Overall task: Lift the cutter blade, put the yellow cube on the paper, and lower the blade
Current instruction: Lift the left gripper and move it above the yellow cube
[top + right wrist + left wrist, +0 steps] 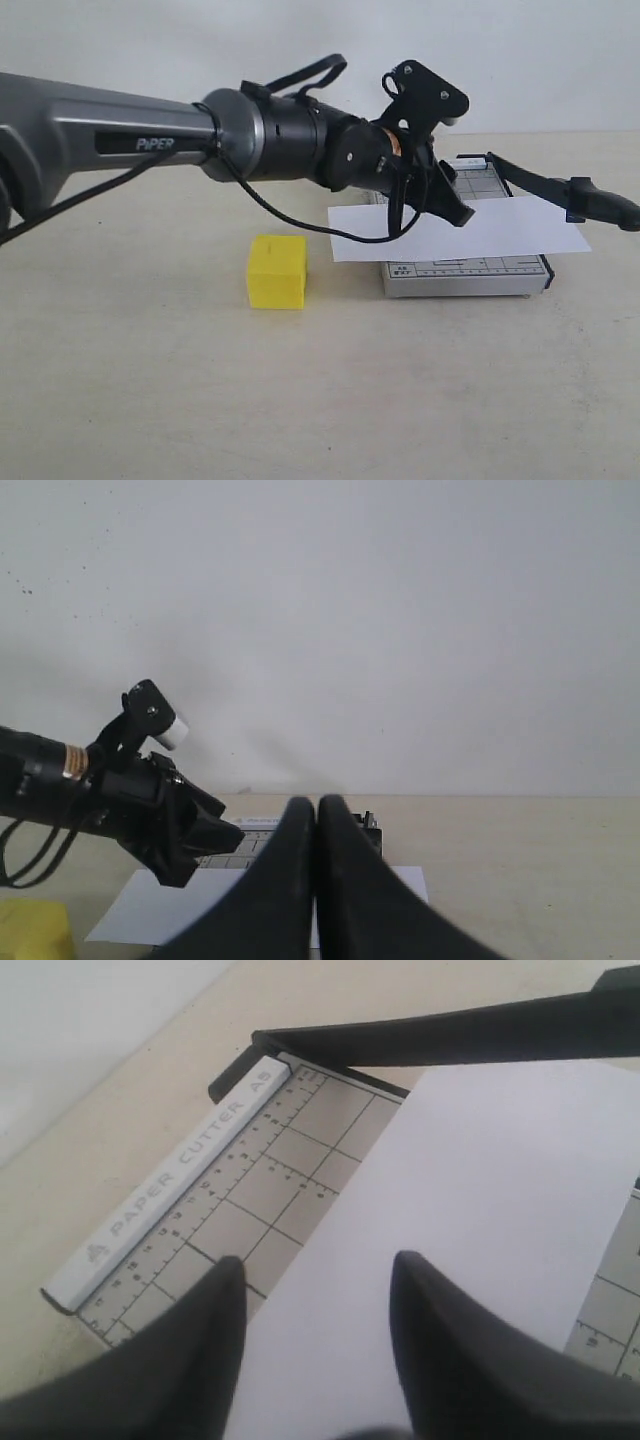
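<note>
The yellow cube (277,271) sits on the table to the left of the grey trimmer base (465,272). The white paper (470,230) lies across the trimmer, overhanging both sides. The cutter blade (545,183) stands lifted off the base, its thick handle out to the right. My left gripper (455,205) hovers over the paper, open with nothing between its fingers (425,1300). In the left wrist view the blade (450,1032) crosses above the paper (470,1190). My right gripper (317,805) is shut and empty, back from the trimmer, and looks toward it.
The trimmer's white ruler bar (180,1175), marked PAPER CUTTER A5, runs along its far edge. A white wall stands behind the beige table (150,400). The left arm (120,140) stretches across above the cube.
</note>
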Controlling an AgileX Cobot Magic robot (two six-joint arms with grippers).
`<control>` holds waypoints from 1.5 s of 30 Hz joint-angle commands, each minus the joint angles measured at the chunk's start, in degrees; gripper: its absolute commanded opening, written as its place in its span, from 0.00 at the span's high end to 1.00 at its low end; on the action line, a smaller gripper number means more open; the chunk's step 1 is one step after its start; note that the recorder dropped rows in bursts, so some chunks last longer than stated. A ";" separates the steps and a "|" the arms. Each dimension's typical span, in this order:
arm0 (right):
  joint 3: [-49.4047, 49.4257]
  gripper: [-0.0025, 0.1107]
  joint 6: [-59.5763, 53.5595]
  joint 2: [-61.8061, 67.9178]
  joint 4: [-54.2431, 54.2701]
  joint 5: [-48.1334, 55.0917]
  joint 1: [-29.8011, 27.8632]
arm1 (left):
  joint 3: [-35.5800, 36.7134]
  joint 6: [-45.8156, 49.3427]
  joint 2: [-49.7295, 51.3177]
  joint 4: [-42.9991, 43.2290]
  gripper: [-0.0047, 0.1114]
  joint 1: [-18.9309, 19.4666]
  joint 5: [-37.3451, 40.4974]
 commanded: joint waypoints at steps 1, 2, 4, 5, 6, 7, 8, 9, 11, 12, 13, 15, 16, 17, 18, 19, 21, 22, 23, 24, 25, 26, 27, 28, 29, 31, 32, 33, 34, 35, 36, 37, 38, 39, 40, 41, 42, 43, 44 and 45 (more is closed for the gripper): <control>0.20 0.98 -0.04 -0.36 -0.06 -0.19 0.00 | 0.13 0.41 -3.87 -0.21 0.61 0.86 4.62; 0.20 0.98 -0.04 -0.36 -0.06 -0.19 0.00 | 0.44 0.41 -4.79 -0.21 0.62 0.86 5.21; 0.20 0.98 -0.04 -0.36 -0.06 -0.19 0.00 | 2.06 0.92 -6.68 -0.21 0.63 0.94 5.21; 0.20 0.98 -0.04 -0.36 -0.06 -0.19 0.00 | 3.39 1.16 -7.84 -0.21 0.63 0.94 5.21; 0.20 0.98 -0.04 -0.36 -0.06 -0.19 0.00 | 4.62 1.16 -9.00 -0.21 0.63 0.94 5.21; 0.20 0.98 -0.04 -0.36 -0.06 -0.19 0.00 | 6.45 1.16 -10.21 -0.21 0.63 0.94 4.83; 0.20 0.98 -0.04 -0.36 -0.06 -0.19 0.00 | 8.57 1.05 -11.51 -0.21 0.63 0.94 4.22; 0.20 0.98 -0.04 -0.36 -0.06 -0.19 0.00 | 10.98 1.05 -12.60 -0.37 0.63 0.94 3.46; 0.20 0.98 -0.04 -0.36 -0.06 -0.19 0.00 | 16.32 0.90 -15.66 -0.38 0.63 0.94 0.51; 0.20 0.98 -0.04 -0.36 -0.06 -0.19 0.00 | 18.59 0.75 -17.02 -0.48 0.63 0.94 -0.96; 0.20 0.98 -0.04 -0.36 -0.06 -0.19 0.00 | 21.44 0.14 -18.87 -0.48 0.63 0.94 -2.95; 0.20 0.98 -0.04 -0.36 -0.06 -0.19 0.00 | 26.58 -1.15 -22.38 -0.61 0.63 0.94 -7.03; 0.20 0.98 -0.04 -0.36 -0.06 -0.19 0.00 | 32.17 -2.41 -26.94 -0.61 0.63 0.94 -10.84; 0.20 0.98 -0.04 -0.36 -0.06 -0.19 0.00 | 34.83 -2.93 -29.01 -0.61 0.63 0.94 -12.44; 0.20 0.98 -0.04 -0.36 -0.06 -0.19 0.00 | 39.42 -4.25 -32.66 -0.61 0.63 0.94 -14.97; 0.20 0.98 -0.04 -0.36 -0.06 -0.19 0.00 | 41.81 -4.80 -34.59 -0.61 0.63 0.94 -16.16; 0.20 0.98 -0.04 -0.36 -0.06 -0.19 0.00 | 47.74 -6.32 -39.45 -0.61 0.63 0.94 -18.47; 0.20 0.98 -0.04 -0.36 -0.06 -0.19 0.00 | 50.22 -7.38 -42.08 -1.04 0.63 0.99 -19.26; 0.20 0.98 -0.04 -0.36 -0.06 -0.19 0.00 | 51.62 -7.37 -43.89 -2.18 0.63 1.12 -20.24; 0.20 0.98 -0.04 -0.36 -0.06 -0.19 0.00 | 52.76 -7.37 -44.76 -3.15 0.62 1.50 -21.13; 0.20 0.98 -0.04 -0.36 -0.06 -0.19 0.00 | 53.20 -7.37 -45.19 -4.38 0.60 2.16 -21.79; 0.20 0.98 -0.04 -0.36 -0.06 -0.19 0.00 | 53.20 -7.37 -45.19 -6.64 0.55 3.35 -21.93; 0.20 0.98 -0.04 -0.36 -0.06 -0.19 0.00 | 53.20 -7.37 -44.77 -9.26 0.51 4.24 -22.62; 0.20 0.98 -0.04 -0.36 -0.06 -0.19 0.00 | 53.20 -7.37 -44.18 -11.31 0.45 5.07 -23.22; 0.20 0.98 -0.04 -0.36 -0.06 -0.19 0.00 | 53.08 -7.37 -43.38 -12.62 0.41 5.34 -23.22; 0.20 0.98 -0.04 -0.36 -0.06 -0.19 0.00 | 53.00 -7.37 -40.64 -17.19 0.36 5.50 -22.37; 0.20 0.98 -0.04 -0.36 -0.06 -0.19 0.00 | 52.84 -7.37 -39.53 -19.20 0.36 5.50 -21.68; 0.20 0.98 -0.04 -0.36 -0.06 -0.19 0.00 | 52.55 -7.37 -38.37 -21.00 0.35 5.50 -20.80; 0.20 0.98 -0.04 -0.36 -0.06 -0.19 0.00 | 52.22 -7.37 -37.45 -22.14 0.34 5.50 -20.00; 0.20 0.98 -0.04 -0.36 -0.06 -0.19 0.00 | 51.75 -7.37 -36.37 -22.84 0.33 5.50 -18.93; 0.20 0.98 -0.04 -0.36 -0.06 -0.19 0.00 | 51.11 -7.37 -35.39 -22.97 0.32 5.50 -17.75; 0.20 0.98 -0.04 -0.36 -0.06 -0.19 0.00 | 50.61 -7.37 -34.73 -22.97 0.32 5.50 -16.84; 0.20 0.98 -0.04 -0.36 -0.06 -0.19 0.00 | 49.99 -7.37 -34.03 -22.97 0.32 5.50 -15.60; 0.20 0.98 -0.04 -0.36 -0.06 -0.19 0.00 | 49.38 -7.37 -33.50 -22.97 0.32 5.50 -14.62; 0.20 0.98 0.07 -0.36 -0.06 -0.19 0.00 | 48.94 -7.37 -33.21 -22.97 0.32 5.50 -13.97; 0.20 0.98 0.31 -0.36 -0.06 -0.19 0.00 | 48.53 -7.37 -32.92 -22.97 0.32 5.50 -13.84; 0.20 0.98 0.31 -0.36 -0.06 -0.19 0.00 | 48.22 -7.37 -32.91 -22.97 0.32 5.50 -13.84; 0.20 0.98 0.31 -0.36 -0.06 -0.19 0.00 | 47.93 -7.37 -32.91 -22.97 0.32 5.50 -13.84; 0.20 0.98 0.31 -0.36 -0.06 -0.19 0.00 | 47.52 -7.37 -32.91 -22.97 0.32 5.50 -13.84; 0.20 0.98 0.31 -0.36 -0.06 -0.19 0.00 | 47.11 -7.27 -32.91 -22.97 0.32 5.59 -13.52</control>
